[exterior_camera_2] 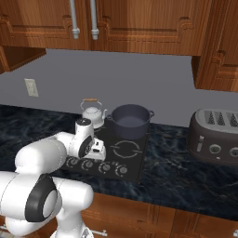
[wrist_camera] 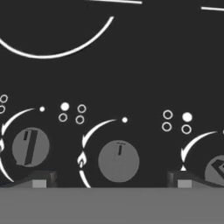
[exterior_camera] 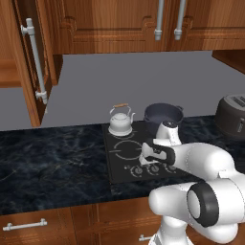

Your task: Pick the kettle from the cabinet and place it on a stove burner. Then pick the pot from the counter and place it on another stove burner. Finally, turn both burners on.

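The kettle (exterior_camera: 120,122) sits on the back-left ring of the stove burners (exterior_camera: 128,149), its wooden-barred handle upright. Just to its right the pot (exterior_camera: 163,116) stands on the back-right ring — the two are close beside each other but apart. In the right base view the same pair shows: kettle (exterior_camera_2: 92,113) at the left, pot (exterior_camera_2: 129,120) beside it, both at the far edge of the black cooktop (exterior_camera_2: 132,162).

The gripper (exterior_camera: 145,159) hangs low over the front of the cooktop, pointing down at the row of knobs, well in front of the kettle and the pot and holding nothing. In the hand view its fingertips (wrist_camera: 40,179) stand wide apart — spread to either side of the middle knob (wrist_camera: 118,161), which lies between them and just ahead. A second knob (wrist_camera: 30,147) lies to the left of it and a third knob (wrist_camera: 217,170) is cut by the right edge.

The cabinet (exterior_camera: 29,67) door stands open at upper left, above the counter (exterior_camera: 52,162). A dark toaster (exterior_camera_2: 217,136) rests on the counter to the right of the cooktop
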Controlling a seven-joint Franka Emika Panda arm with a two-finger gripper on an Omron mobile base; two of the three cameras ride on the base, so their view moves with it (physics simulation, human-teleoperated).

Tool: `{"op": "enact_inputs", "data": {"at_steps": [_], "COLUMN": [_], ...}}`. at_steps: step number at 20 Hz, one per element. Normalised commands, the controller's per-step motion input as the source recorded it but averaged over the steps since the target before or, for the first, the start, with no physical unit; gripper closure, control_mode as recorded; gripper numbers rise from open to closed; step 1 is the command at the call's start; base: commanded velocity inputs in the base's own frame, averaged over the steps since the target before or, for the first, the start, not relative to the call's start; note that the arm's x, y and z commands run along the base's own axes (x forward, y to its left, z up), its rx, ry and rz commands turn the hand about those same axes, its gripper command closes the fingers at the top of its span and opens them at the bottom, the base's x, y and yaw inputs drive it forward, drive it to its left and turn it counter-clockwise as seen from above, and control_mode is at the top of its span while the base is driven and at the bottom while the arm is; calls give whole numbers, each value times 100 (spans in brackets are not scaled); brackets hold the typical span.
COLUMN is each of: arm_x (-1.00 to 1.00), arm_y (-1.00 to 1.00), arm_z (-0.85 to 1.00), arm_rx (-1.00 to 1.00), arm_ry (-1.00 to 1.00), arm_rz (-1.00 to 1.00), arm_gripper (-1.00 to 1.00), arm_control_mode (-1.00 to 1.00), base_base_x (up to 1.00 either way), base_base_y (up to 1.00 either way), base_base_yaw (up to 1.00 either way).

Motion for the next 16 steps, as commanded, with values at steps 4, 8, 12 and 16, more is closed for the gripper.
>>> {"op": "enact_inputs", "data": {"at_steps": [4,8,12,16], "arm_x": [0,-11,-49,-60], "arm_y": [0,0,0,0], "arm_z": [-7,-1,0,0], "arm_rx": [0,0,0,0], "arm_ry": [-8,-6,-6,-2], "arm_rz": [0,0,0,-2], "arm_gripper": [-100,-100,-100,-100], "arm_control_mode": [-100,-100,-100,-100], "base_base_x": [0,0,0,0], "base_base_y": [0,0,0,0], "base_base_yaw": [0,0,0,0]}}
